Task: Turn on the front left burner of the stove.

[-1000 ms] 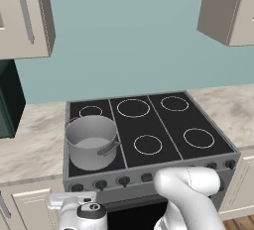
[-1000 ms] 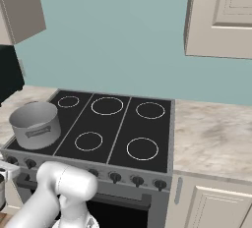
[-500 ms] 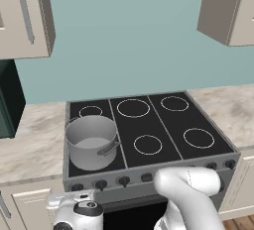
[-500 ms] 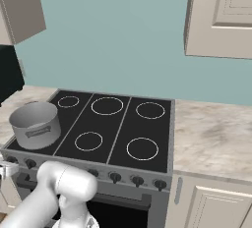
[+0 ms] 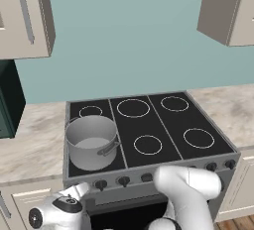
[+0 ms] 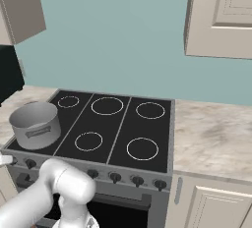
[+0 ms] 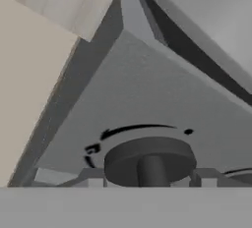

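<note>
The grey stove (image 5: 149,125) has a black glass top with white ring burners and a row of dark front knobs (image 5: 123,180). A steel pot (image 5: 92,142) stands on its front left burner and shows from the other side as the pot (image 6: 34,124). My gripper (image 5: 82,189) sits low against the left end of the stove's front panel. In the hand view, the leftmost knob (image 7: 150,160) lies between my two fingertips (image 7: 92,177), which stand clear of its sides. The gripper (image 7: 147,179) is open around this knob.
Marble counters flank the stove, the left one (image 5: 34,140) and the right one (image 6: 211,138). Cream cabinet fronts (image 6: 211,207) run below and wall cabinets (image 6: 221,15) hang above. The pot's handle (image 5: 110,148) points toward the front right.
My hand has shifted slightly at the stove's front left corner. The pot and the stove have not moved.
</note>
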You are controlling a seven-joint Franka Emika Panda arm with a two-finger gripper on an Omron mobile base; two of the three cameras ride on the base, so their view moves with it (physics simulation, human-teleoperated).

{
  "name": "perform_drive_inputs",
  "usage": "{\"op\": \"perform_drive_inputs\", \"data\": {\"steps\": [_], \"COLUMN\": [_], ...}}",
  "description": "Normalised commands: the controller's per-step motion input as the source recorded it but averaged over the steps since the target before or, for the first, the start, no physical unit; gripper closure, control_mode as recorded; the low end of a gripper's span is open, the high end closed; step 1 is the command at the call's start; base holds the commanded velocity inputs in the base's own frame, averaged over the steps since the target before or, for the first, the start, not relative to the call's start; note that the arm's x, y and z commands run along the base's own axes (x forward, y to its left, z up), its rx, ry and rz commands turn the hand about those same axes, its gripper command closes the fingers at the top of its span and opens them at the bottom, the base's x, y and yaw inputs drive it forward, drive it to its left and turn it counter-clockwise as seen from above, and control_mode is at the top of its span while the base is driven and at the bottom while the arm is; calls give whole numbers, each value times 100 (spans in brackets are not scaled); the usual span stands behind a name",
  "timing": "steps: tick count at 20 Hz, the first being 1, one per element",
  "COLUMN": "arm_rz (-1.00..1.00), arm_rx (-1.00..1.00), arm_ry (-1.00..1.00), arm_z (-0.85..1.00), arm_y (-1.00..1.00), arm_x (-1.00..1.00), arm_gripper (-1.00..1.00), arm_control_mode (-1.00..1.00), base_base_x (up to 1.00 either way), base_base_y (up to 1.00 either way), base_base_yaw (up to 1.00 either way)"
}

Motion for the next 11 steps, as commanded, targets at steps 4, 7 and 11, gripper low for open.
{"op": "perform_drive_inputs", "data": {"steps": [4, 7, 11], "arm_rz": [0, 0, 2], "arm_rx": [-53, -43, -34], "arm_ry": [7, 0, 0], "arm_z": [-47, -56, -52], "arm_y": [0, 0, -2], "arm_x": [1, 8, 5], "arm_gripper": [100, 100, 100], "arm_control_mode": [-100, -100, -100], "base_base_x": [0, 0, 0], "base_base_y": [0, 0, 0], "base_base_yaw": [0, 0, 0]}}
